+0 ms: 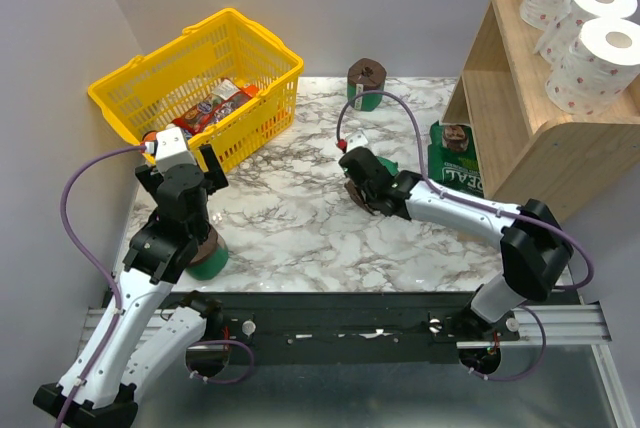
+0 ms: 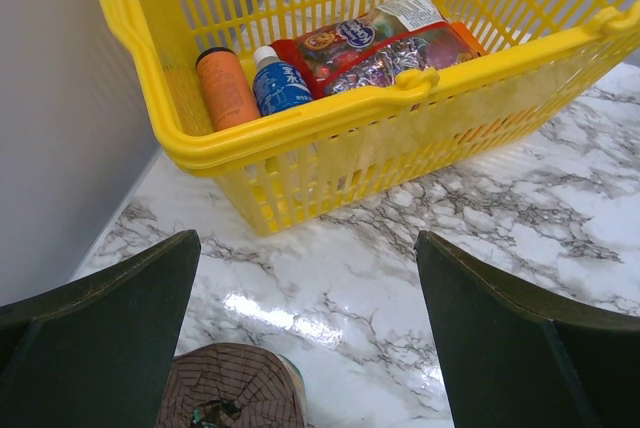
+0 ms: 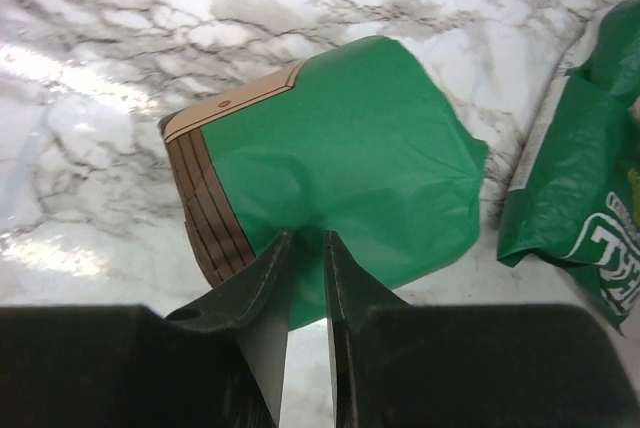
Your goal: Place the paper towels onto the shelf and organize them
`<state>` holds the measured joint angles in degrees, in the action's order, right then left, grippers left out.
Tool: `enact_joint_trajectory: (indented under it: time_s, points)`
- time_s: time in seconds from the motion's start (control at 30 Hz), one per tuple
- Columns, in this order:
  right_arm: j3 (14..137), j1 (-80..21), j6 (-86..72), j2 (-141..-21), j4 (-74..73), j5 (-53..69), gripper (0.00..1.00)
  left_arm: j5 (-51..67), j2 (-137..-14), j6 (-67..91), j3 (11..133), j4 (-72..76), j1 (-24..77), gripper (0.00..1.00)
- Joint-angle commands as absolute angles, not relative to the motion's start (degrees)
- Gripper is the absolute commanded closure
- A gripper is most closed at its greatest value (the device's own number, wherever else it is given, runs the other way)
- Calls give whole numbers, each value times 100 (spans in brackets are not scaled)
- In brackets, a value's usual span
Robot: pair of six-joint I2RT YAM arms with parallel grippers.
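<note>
Right fingers (image 3: pixel 262 286) pinch wrapper of green roll (image 3: pixel 340 168) lying just ahead; left fingers (image 2: pixel 110 328) spread.

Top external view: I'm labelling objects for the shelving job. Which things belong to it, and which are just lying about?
Job: shelf; white rolls on top of it; held green roll in the right gripper; near-left green roll; upright green roll at the far edge; green pack beside the shelf.
Lying about: yellow basket; bottles and snack packets inside.
</note>
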<state>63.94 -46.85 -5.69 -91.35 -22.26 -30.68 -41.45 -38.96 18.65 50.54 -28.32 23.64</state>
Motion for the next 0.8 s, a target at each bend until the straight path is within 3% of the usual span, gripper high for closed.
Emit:
enact_joint_trajectory:
  time_s: [0.0, 0.3, 0.77]
  points:
    - [6135, -5211, -1168, -9211, -2188, -2795, 73, -4122, -3920, 1890, 5019, -2654, 2373, 1]
    - [6547, -5985, -1538, -9730, -2460, -2822, 72, -4122, -3929, 1899, 5010, -2663, 2373, 1]
    - [7005, -6170, -1126, -8385, -2610, -1977, 55, -4192, -3841, 1925, 5001, -2672, 2373, 1]
